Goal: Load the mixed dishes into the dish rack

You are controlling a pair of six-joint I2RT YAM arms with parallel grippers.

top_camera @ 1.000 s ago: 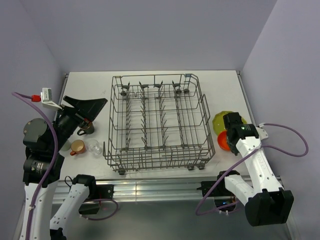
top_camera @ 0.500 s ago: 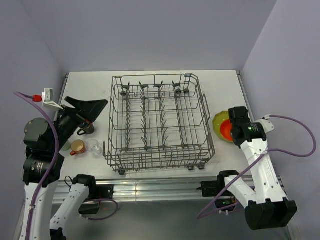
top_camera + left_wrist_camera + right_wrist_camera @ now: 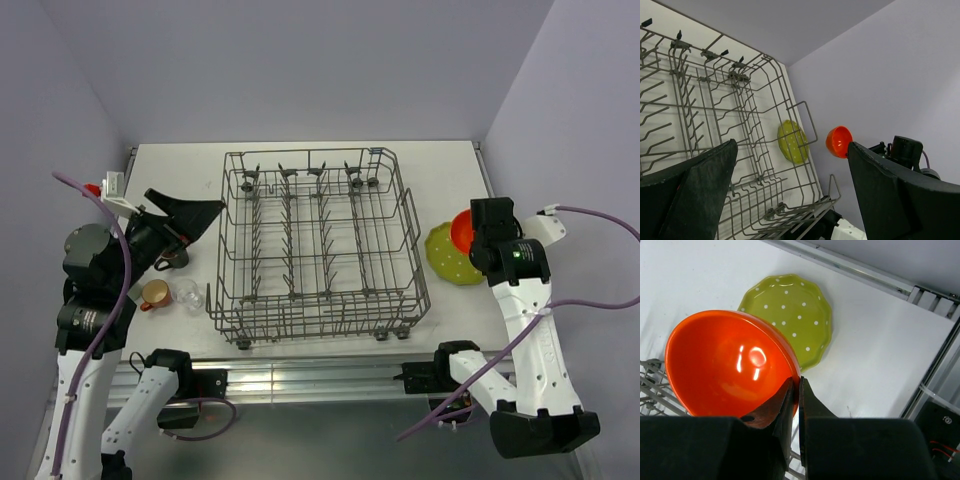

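My right gripper (image 3: 796,382) is shut on the rim of the orange bowl (image 3: 730,362) and holds it in the air above the yellow-green scalloped plate (image 3: 795,320), right of the grey wire dish rack (image 3: 320,240). The bowl (image 3: 461,231) and plate (image 3: 448,255) also show in the top view, and in the left wrist view as bowl (image 3: 839,141) and plate (image 3: 792,141). My left gripper (image 3: 200,212) is open and empty in the air at the rack's left side. Below it stand the dark brown mug (image 3: 172,260), the small orange handled cup (image 3: 155,294) and the clear glass (image 3: 188,293). The pale green cup is hidden.
The rack (image 3: 715,125) has upright tines and holds no dishes. The white table (image 3: 450,170) ends in a metal rail (image 3: 320,375) at the near edge. Purple walls close the back and sides.
My right gripper has lifted the orange bowl off the table and carried it up and back, over the plate. The left gripper has shifted slightly right.
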